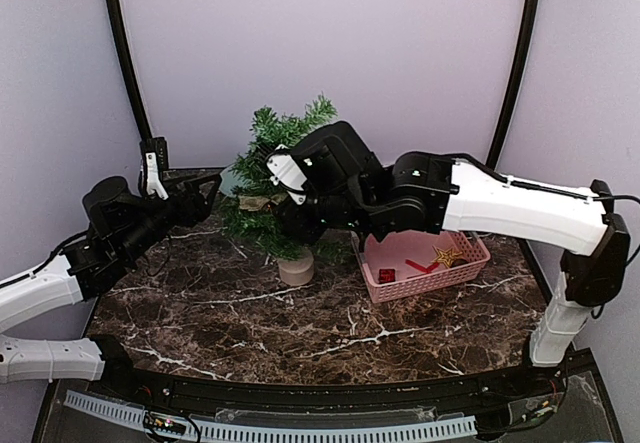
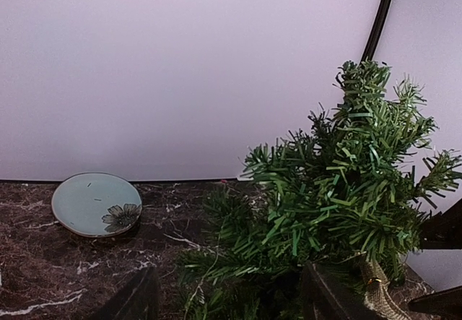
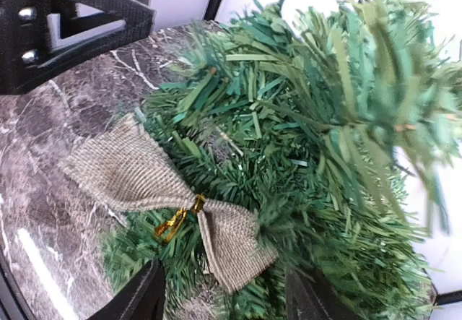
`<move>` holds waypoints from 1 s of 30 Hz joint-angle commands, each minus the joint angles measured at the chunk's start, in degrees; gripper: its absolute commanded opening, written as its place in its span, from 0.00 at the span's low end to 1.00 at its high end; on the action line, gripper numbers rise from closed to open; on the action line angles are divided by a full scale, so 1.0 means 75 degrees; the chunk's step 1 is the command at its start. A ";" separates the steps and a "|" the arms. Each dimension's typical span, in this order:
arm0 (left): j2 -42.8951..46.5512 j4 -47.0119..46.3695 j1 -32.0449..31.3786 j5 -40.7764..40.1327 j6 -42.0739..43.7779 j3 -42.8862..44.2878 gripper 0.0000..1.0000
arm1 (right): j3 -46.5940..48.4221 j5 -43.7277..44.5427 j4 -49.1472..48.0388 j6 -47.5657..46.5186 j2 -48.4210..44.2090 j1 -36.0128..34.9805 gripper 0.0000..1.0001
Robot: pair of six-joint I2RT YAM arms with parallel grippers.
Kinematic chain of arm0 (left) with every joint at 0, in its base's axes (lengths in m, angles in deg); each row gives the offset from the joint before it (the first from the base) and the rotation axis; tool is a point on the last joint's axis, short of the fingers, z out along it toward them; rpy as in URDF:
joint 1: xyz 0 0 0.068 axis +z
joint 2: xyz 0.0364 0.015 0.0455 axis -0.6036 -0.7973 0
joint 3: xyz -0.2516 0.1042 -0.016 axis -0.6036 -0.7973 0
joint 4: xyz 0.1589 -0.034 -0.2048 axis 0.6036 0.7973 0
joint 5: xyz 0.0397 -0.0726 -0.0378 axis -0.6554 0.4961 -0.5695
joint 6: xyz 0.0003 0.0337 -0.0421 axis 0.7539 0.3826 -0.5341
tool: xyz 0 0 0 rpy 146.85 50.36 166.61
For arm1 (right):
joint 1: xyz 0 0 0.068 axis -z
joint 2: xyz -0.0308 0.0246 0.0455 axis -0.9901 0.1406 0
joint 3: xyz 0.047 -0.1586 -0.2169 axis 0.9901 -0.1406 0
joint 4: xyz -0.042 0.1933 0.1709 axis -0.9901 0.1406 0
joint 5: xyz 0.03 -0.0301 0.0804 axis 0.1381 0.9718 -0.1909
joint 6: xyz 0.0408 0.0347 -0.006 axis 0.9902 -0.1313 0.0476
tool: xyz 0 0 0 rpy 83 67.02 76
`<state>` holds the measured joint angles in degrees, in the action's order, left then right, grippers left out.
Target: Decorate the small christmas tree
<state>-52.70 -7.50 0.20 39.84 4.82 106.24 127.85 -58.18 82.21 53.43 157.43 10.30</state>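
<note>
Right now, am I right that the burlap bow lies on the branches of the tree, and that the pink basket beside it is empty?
Not quite: the pink basket is not empty. The top view shows a gold star and red pieces lying in it. The rest holds: the burlap bow does lie on the branches of the tree, with the basket beside it.
</note>
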 commanded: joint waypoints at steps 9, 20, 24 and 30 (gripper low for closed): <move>-0.0229 -0.0309 0.0482 0.0993 -0.0212 0.0009 0.59 | -0.1780 -0.1005 -0.1514 0.0113 -0.1631 0.0008 0.54; 0.1258 0.0502 0.0476 0.3344 0.0547 -0.0206 0.47 | -0.2350 -0.1794 -0.2099 0.0550 -0.1948 0.0435 0.42; 0.1184 0.1325 0.0446 0.4054 0.0483 0.0151 0.41 | -0.2364 -0.1851 -0.2155 0.0573 -0.1894 0.0509 0.41; 0.0822 0.1746 0.0151 0.4053 0.0337 0.0467 0.38 | -0.2431 -0.1851 -0.2219 0.0603 -0.1862 0.0548 0.40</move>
<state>-45.31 1.46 2.45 68.04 7.86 107.40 110.43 -71.39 68.83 56.99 144.27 14.08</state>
